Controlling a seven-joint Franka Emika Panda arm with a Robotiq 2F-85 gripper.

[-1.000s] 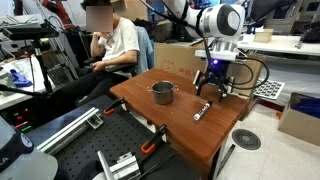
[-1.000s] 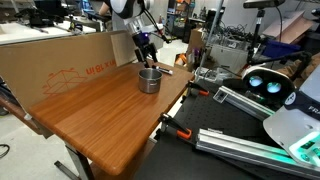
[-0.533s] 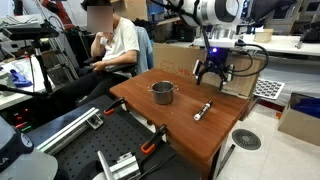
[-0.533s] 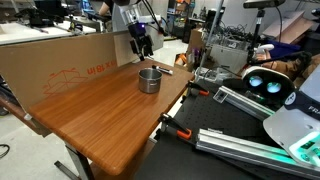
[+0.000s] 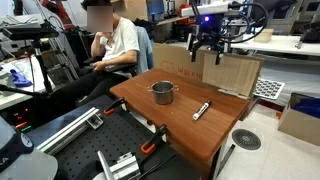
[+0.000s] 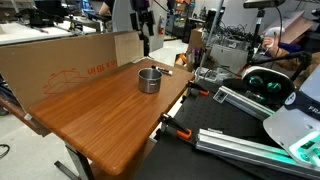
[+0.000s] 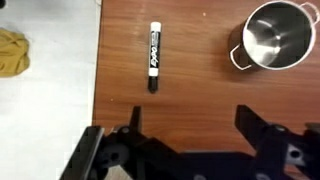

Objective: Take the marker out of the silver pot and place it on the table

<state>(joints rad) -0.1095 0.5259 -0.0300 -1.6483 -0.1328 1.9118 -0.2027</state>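
Note:
The marker (image 7: 154, 58), white with a black cap, lies flat on the wooden table (image 7: 200, 100), apart from the silver pot (image 7: 272, 34). In both exterior views the marker (image 5: 201, 110) (image 6: 162, 68) lies beside the pot (image 5: 162, 93) (image 6: 148, 80) near the table's edge. My gripper (image 7: 190, 118) is open and empty, raised high above the table; its two dark fingers frame bare wood below the marker. It shows high up in both exterior views (image 5: 210, 42) (image 6: 143, 22).
A large cardboard sheet (image 6: 60, 60) stands along one side of the table. A seated person (image 5: 115, 45) is beyond the table. A yellow cloth (image 7: 12, 52) lies on the floor past the table edge. Clamps (image 6: 175, 128) grip the table's front edge.
My gripper has risen well up from just above the table, open and empty. The marker and pot have stayed where they were.

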